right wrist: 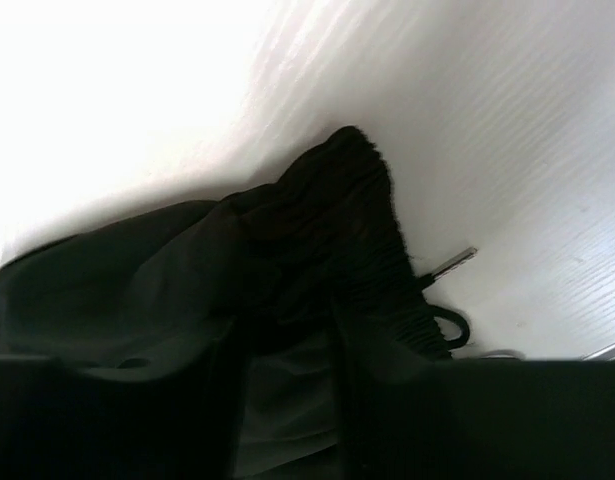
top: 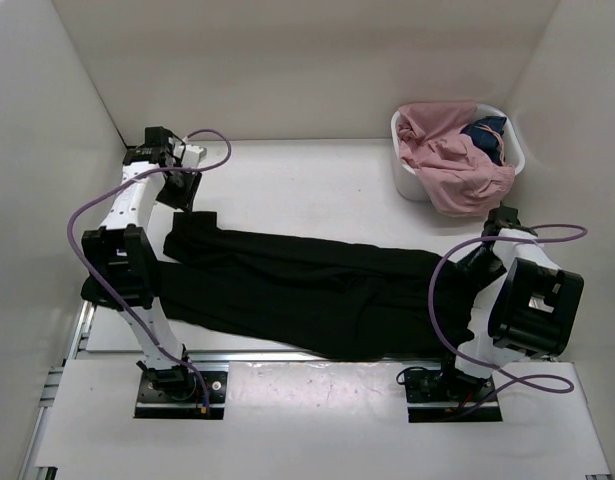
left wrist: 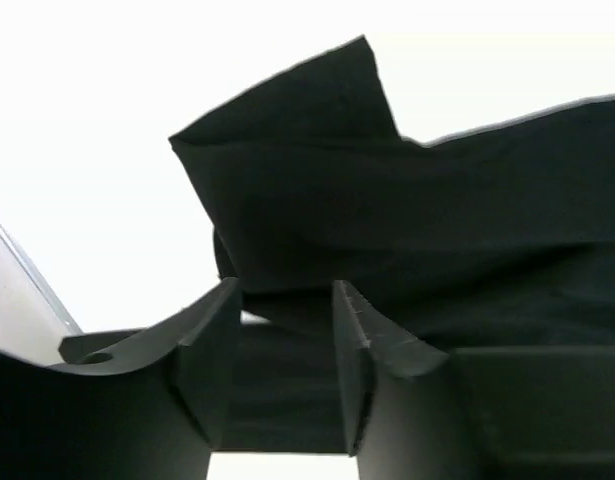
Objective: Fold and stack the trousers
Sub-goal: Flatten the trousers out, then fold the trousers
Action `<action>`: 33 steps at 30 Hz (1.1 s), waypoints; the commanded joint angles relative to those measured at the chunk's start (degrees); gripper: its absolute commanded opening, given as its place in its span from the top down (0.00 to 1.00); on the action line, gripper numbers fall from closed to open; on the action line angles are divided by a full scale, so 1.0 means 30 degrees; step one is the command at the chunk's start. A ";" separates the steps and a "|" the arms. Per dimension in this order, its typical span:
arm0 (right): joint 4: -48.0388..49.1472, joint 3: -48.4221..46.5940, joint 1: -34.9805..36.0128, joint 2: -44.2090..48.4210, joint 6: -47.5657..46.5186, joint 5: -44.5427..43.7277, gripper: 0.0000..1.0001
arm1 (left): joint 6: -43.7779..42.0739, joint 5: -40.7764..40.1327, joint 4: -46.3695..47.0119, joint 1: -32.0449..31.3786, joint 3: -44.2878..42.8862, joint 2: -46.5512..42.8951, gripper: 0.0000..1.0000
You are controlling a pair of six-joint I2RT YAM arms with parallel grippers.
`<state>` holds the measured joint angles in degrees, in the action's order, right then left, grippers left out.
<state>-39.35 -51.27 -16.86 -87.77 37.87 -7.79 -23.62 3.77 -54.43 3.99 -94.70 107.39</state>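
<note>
The black trousers (top: 307, 290) lie stretched across the table, leg ends at the left and waist at the right. My left gripper (top: 179, 200) is over the leg ends at the far left. In the left wrist view its jaws (left wrist: 285, 290) stand apart, with black cloth (left wrist: 387, 200) lying between and beyond them. My right gripper (top: 482, 255) is at the waist end. In the right wrist view its jaws (right wrist: 292, 320) are partly open at bunched cloth just behind the ribbed waistband (right wrist: 357, 200). A drawstring with a metal tip (right wrist: 452, 265) pokes out beside it.
A white basket (top: 407, 180) holding pink clothes (top: 452, 160) and a dark blue item stands at the back right, close to the right arm. White walls enclose the table on three sides. A metal rail (top: 287, 355) runs along the near edge.
</note>
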 commanded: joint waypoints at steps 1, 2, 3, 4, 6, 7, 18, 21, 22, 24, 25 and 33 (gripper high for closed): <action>-0.0212 -0.1044 -0.0063 0.0515 -0.1836 0.1131 0.48 | -0.0097 0.0737 -0.1829 0.0279 -0.0688 -0.0206 0.46; -0.0386 -0.1394 -0.0063 0.0515 -0.2015 0.1335 0.46 | -0.0271 0.0503 -0.2938 0.0601 -0.1358 0.0320 0.46; -0.0562 -0.1601 -0.0063 0.0515 -0.2191 0.1512 0.44 | -0.0272 0.0501 -0.3355 0.0807 -0.1771 0.0615 0.46; -0.0854 -0.1777 -0.0063 0.0515 -0.2454 0.1513 0.41 | -0.0272 0.0501 -0.3562 0.1012 -0.2181 0.0879 0.43; -0.2020 -0.2216 -0.0063 0.0691 -0.2720 0.1513 0.39 | -0.0448 0.0327 -0.3767 0.1190 -0.3726 0.2103 0.33; -0.2348 -0.2218 -0.0063 0.1039 -0.2720 0.1339 0.37 | -0.0448 0.0325 -0.3769 0.1190 -0.4521 0.2692 0.31; -0.4195 -0.4793 -0.0063 0.0896 -0.2107 0.0810 0.30 | -0.1911 -0.1227 -0.2542 -0.2062 -0.9219 0.9405 0.19; -0.4400 -0.5761 -0.0063 0.0312 -0.1638 0.0578 0.30 | -0.2118 -0.1227 -0.2101 -0.2062 -0.7990 0.9612 0.19; -0.4402 -0.6140 -0.0063 0.0310 -0.1636 0.0576 0.29 | -0.2350 -0.1053 -0.2099 -0.2062 -0.7812 0.9612 0.20; -0.4402 -0.6318 -0.0063 0.0105 -0.1431 0.0576 0.25 | -0.2352 -0.0643 -0.2099 -0.2062 -0.7460 0.9612 0.23; -0.4402 -0.6320 -0.0063 -0.0069 -0.1141 0.0576 0.23 | -0.2352 -0.0642 -0.2099 -0.2062 -0.7197 0.9612 0.31; -0.2937 -0.5939 -0.0063 -0.2878 0.0969 0.2127 0.20 | -0.1972 -0.1665 -0.2099 -0.2238 -0.5818 0.9293 0.86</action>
<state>-49.50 -68.58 -16.86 -93.93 37.34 -3.68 -29.56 0.38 -60.86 -3.05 -114.91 135.87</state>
